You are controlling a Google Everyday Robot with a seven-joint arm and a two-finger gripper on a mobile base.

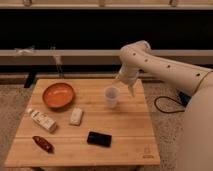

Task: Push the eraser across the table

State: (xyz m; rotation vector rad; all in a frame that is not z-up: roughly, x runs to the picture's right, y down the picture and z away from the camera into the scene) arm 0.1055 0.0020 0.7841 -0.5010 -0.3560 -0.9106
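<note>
Approach step: gripper (132, 91) hangs over the far right of the table (125, 125), jaws spread, holding nothing.
Eraser (99, 138) lies flat near the front edge, untouched, well apart from the gripper; a cup (112, 96) stands just beside the gripper. Next move, as I judge it: come down beside the eraser, clear of the cup, then sweep — bare planks lie to its right. Light wood top, speckled carpet, dark wall behind.
</note>
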